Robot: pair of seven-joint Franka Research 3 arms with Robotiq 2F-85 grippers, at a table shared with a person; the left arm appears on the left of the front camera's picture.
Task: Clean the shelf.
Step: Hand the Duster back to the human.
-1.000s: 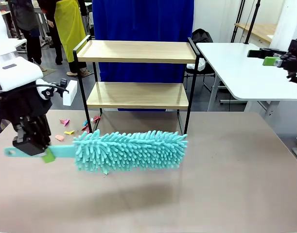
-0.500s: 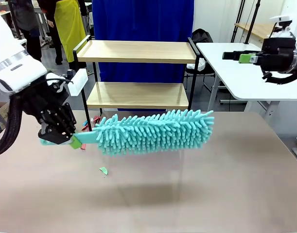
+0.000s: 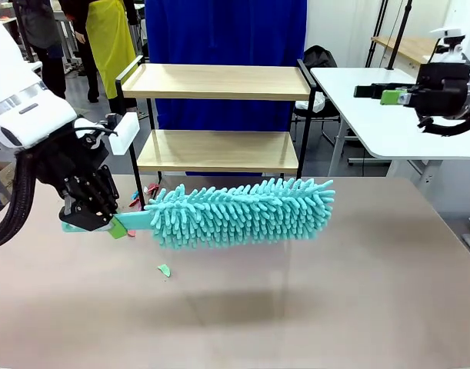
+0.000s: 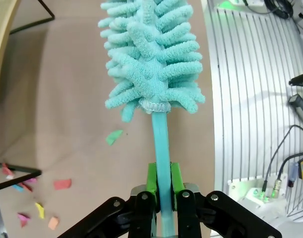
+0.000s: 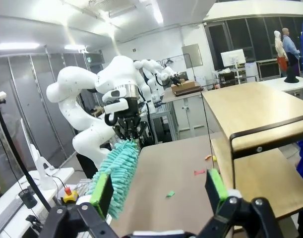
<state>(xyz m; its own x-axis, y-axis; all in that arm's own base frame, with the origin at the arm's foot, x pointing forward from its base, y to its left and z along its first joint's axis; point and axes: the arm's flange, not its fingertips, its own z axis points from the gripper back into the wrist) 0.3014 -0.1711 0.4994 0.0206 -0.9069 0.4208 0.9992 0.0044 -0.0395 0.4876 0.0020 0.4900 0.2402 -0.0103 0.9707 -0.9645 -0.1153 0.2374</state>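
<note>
The shelf (image 3: 219, 81) stands at the table's far edge, two light wooden boards in a black frame, and its boards look bare; it appears again at the right of the right wrist view as the shelf (image 5: 250, 119). My left gripper (image 3: 104, 223) is shut on the flat handle of a turquoise microfibre duster (image 3: 242, 211), held level above the table in front of the shelf. In the left wrist view the green pads (image 4: 151, 178) clamp the duster handle (image 4: 161, 148). My right gripper (image 3: 373, 92) hangs high at the right, open and empty, fingers (image 5: 215, 188) spread wide.
Coloured paper scraps (image 3: 146, 191) lie on the table by the shelf's left leg, and one green scrap (image 3: 165, 270) lies nearer the front. A white table (image 3: 388, 115) stands at the right. People stand far back left.
My left arm swung the duster right above the table. A green scrap was left on the table. My right gripper moved in from the right edge.
</note>
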